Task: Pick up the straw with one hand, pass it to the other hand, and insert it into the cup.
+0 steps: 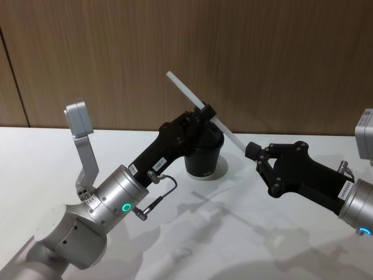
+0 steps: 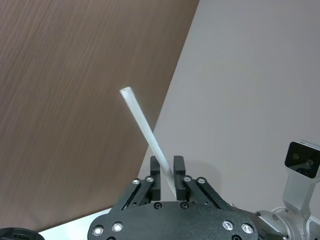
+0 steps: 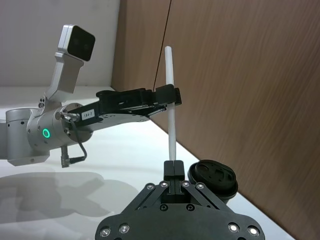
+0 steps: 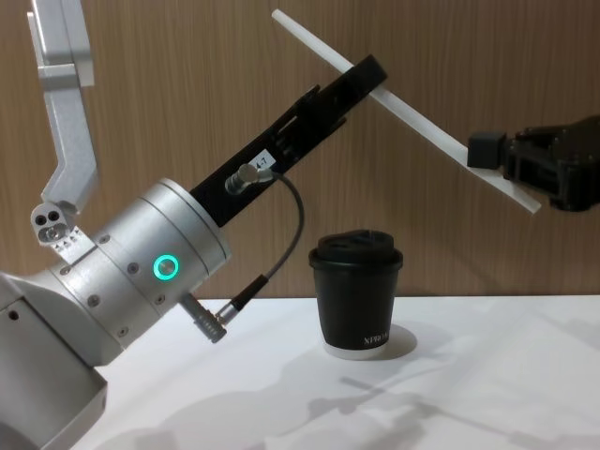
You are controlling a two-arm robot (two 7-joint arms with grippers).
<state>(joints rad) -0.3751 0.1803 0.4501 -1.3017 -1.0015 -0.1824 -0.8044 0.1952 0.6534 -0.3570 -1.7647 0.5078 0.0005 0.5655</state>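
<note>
reaching up and forward from the lower left of the head view, the left gripper extends from a silver wrist with a green glowing ring. its long black fingers slant upward over the cup. they are closing around the straw a little above its middle. in the left wrist view the white tube rises from between the two fingertip pads, which are not yet tight against its sides.

the right gripper comes in from the right edge, its broad black linkage pointing left toward the other arm. its fingers are pressed together on the straw near the lower end. in the chest view a short stub of straw sticks out past this gripper. in the right wrist view the straw stands straight up out of those closed tips and passes through the left gripper farther along.

held by the right gripper, the straw hangs tilted in the air, with its upper end toward the left and the wooden wall and its lower end toward the right. it is above the cup and apart from it.

the cup stands upright on the white table between the two arms. its black domed lid is seated on top, so the inside is hidden. small white lettering shows low on its side, above a pale bottom rim.
</note>
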